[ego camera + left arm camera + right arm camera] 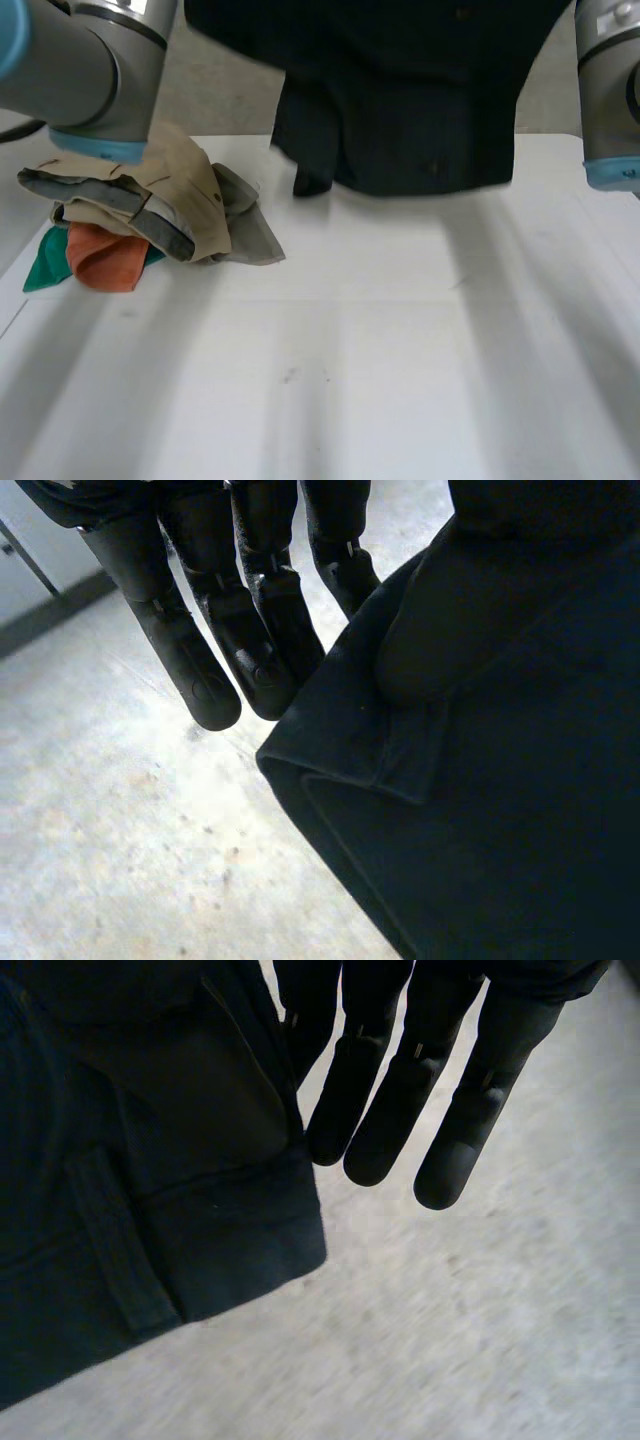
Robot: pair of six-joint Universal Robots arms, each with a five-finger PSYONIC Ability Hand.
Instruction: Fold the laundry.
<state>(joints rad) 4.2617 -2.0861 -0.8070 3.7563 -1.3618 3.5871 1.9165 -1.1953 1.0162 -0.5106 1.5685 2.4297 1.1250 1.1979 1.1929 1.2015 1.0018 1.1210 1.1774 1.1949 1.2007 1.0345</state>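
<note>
Near part: white desk (400, 400) is lying closest, flat and bare-looking.
Left side: pile of clothes (150, 215) in tan, grey, orange and green is sitting in a heap on the desk, just under the left arm (90, 60).
Far side: dark pair of trousers or shorts is hanging in the air over the desk's far edge, between the left arm and the right arm (610, 90).
Left grip: left hand (250, 630) is pointing its fingers (205, 690) straight, and its thumb is pinching the garment's edge.
Right grip: right hand (400, 1110) is doing the same, with straight fingers (445, 1175) and the thumb pinching cloth.
Feel: the garment is looking soft, light and floppy, so it is likely to droop and bunch.
Where to hold: gripping near the two top corners is probably best.
Head view: this is showing the lower part of the garment and the pile.
Wrist views: these are showing the stitched hems up close and the grey surface beyond.
</note>
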